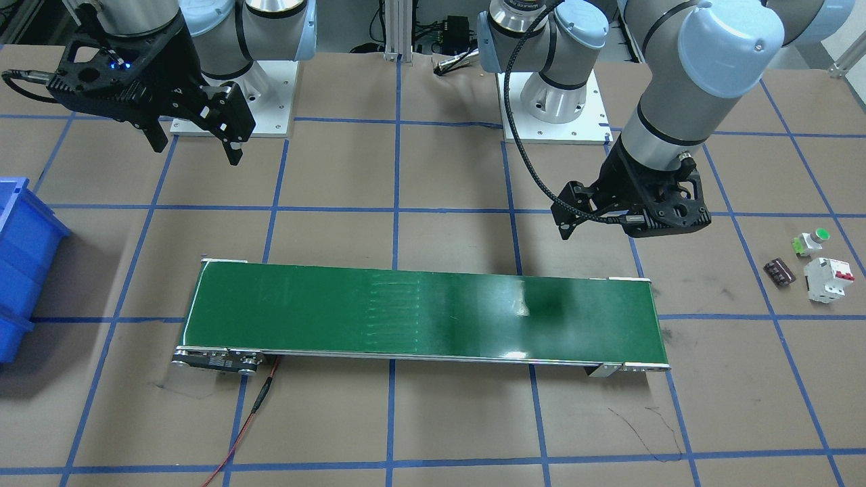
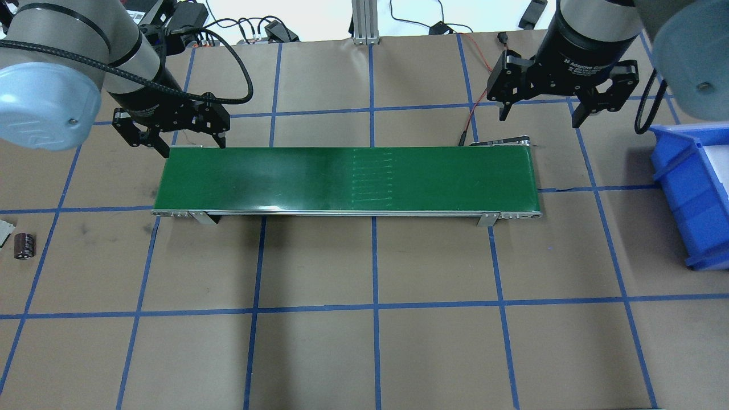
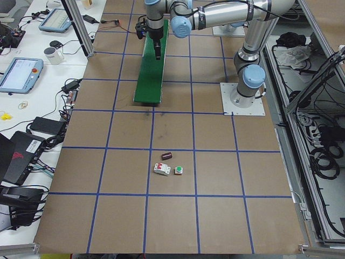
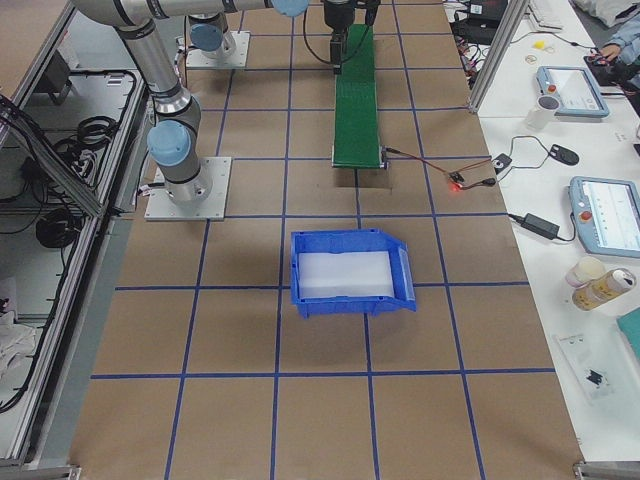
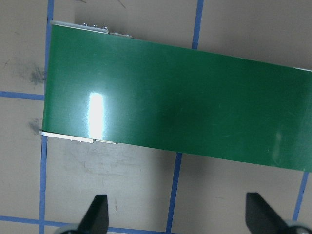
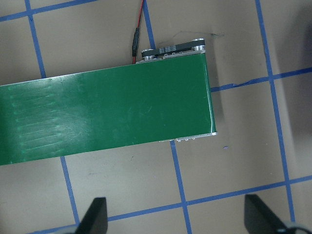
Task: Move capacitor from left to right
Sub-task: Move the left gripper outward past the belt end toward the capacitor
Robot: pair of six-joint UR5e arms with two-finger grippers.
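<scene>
We find the capacitor lying on its side on the table, out at the robot's left and well past the left end of the green belt. It sits just beside the white breaker, with a small gap between them, and the green-capped button is near both. Nothing is touching the capacitor, and neither arm is close to it.

The left tool hangs in the air over the left end of the belt, well apart from the capacitor. Its wrist view looks straight down on that end of the belt. Its fingers are spread wide, with only bare table showing between them.

The right tool hangs over the right end of the belt. Its fingers are likewise spread wide, and it holds nothing. Beneath it we see the belt's end roller and a red wire leading away from it.

A blue bin stands on the table at the robot's right, beyond that end of the belt. The belt carries nothing.
</scene>
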